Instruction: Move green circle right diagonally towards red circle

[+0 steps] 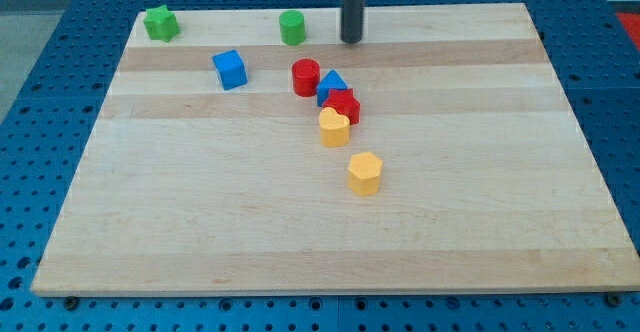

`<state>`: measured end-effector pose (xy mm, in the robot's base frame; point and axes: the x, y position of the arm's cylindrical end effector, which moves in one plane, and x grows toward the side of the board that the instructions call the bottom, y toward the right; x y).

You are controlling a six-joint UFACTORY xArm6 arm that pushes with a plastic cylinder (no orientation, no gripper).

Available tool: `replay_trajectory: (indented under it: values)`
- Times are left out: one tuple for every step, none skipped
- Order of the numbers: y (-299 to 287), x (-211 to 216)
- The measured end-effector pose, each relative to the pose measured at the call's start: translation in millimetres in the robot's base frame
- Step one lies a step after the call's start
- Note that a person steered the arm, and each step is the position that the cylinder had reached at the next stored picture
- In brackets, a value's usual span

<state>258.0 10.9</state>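
Nearest the camera sits a yellow hexagon (365, 172). Up near the view's top edge, the green circle (292, 27) stands just left of my tip (351, 40), apart; no claw exists. Light, rigid, probably slides easily: push its upper-left side toward the red circle (306, 76).
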Motion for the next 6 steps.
replay_trajectory:
  values:
    - [-19, 41]
    - [-51, 66]
    - [-86, 60]
    - [-91, 42]
    - [-98, 37]
    - [-109, 19]
